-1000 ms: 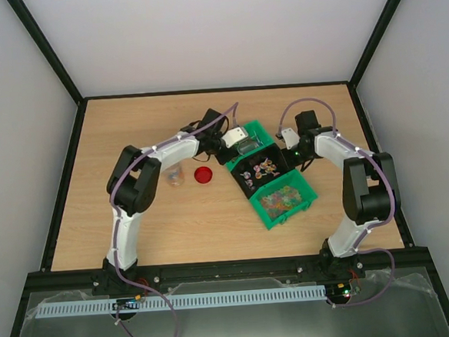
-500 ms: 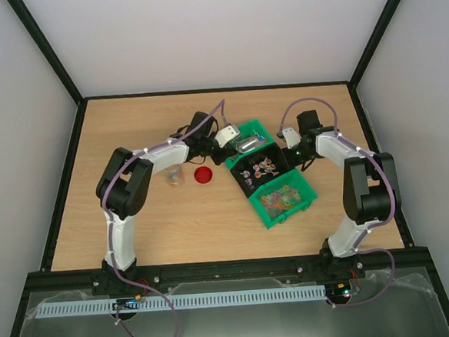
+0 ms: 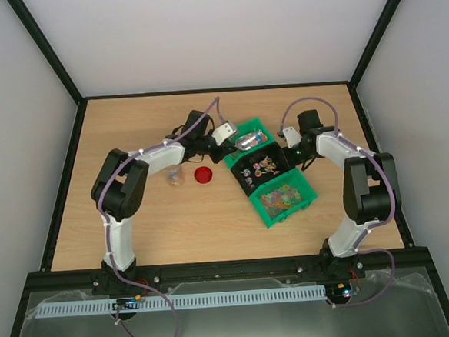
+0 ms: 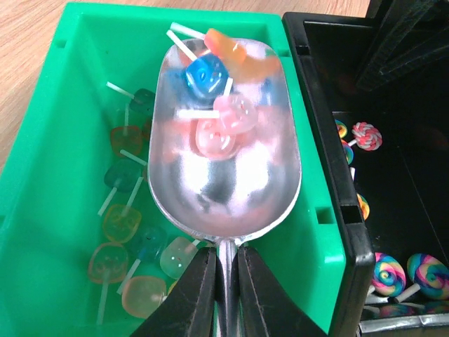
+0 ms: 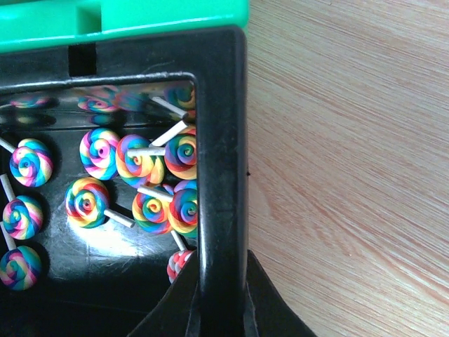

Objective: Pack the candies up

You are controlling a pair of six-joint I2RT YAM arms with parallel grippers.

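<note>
My left gripper (image 4: 226, 256) is shut on the thin handle of a silver metal scoop (image 4: 231, 182). The scoop hangs over the far green bin (image 4: 56, 140) and carries a few candies (image 4: 235, 112), translucent blue, pink and orange squares on white sticks. More of them lie on the bin's floor (image 4: 123, 225). My right gripper (image 5: 219, 270) is shut on the black bin's wall (image 5: 221, 140), with rainbow swirl lollipops (image 5: 151, 168) just inside. From above, the scoop (image 3: 247, 141) sits beyond the left gripper (image 3: 228, 137). The right gripper (image 3: 295, 157) is at the black bin's right side.
Three bins stand in a slanted row: far green (image 3: 258, 125), black (image 3: 245, 184), near green (image 3: 308, 201) filled with tiny multicoloured sweets (image 3: 279, 198). A red round lid (image 3: 203, 175) and a small clear jar (image 3: 175, 176) stand left of the bins on the wooden table.
The left arm's elbow and forearm have swung left and back, and the scoop has edged slightly left over the far green bin. The right arm has not moved.
</note>
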